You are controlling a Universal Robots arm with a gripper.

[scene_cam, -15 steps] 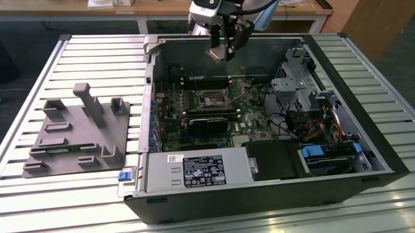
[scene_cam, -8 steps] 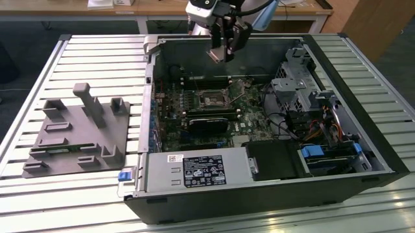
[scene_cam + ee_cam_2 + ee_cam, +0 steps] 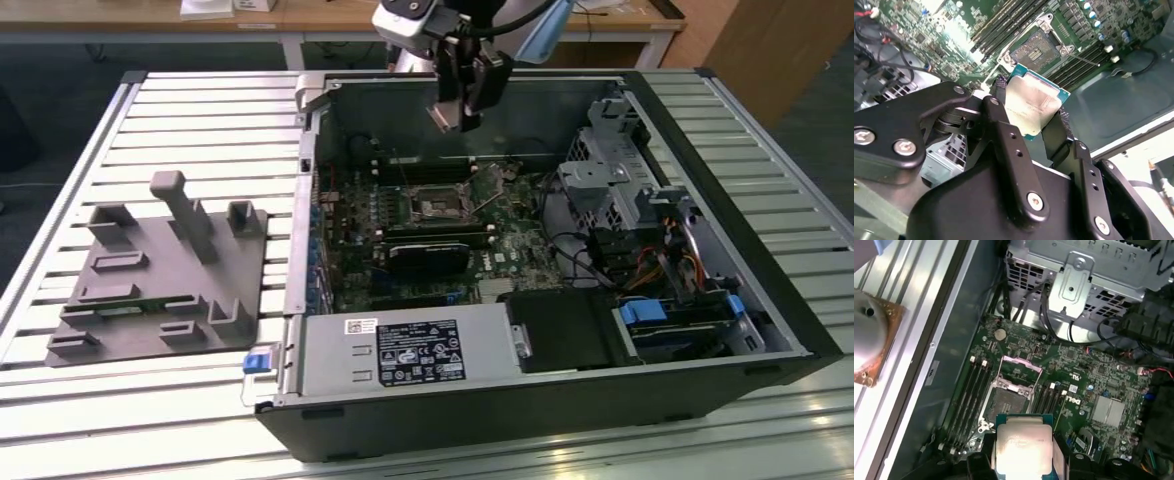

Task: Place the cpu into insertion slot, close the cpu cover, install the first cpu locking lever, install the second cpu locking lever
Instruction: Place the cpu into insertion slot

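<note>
Light: bright, even. Glare: streaks on ribbed silver metal desk (image 3: 667, 445); washes flat square silver-grey cpu (image 3: 1034, 107) (image 3: 1021, 447) top in both wrist views. Shadow: open black computer case (image 3: 534, 425) interior dim.

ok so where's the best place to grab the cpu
Take the cpu by two opposite edges, as the claw holds it: clamped from both sides, flat faces left bare. It is a thin flat square, so the edges are the only purchase. Come from above, so it can go flat onto the slot.

Arm reaching down, pincer (image 3: 457, 120) lowest
Its two black fingers (image 3: 1004, 130) are closed against opposite edges of the cpu (image 3: 1021, 447), gripping it between them.
</note>
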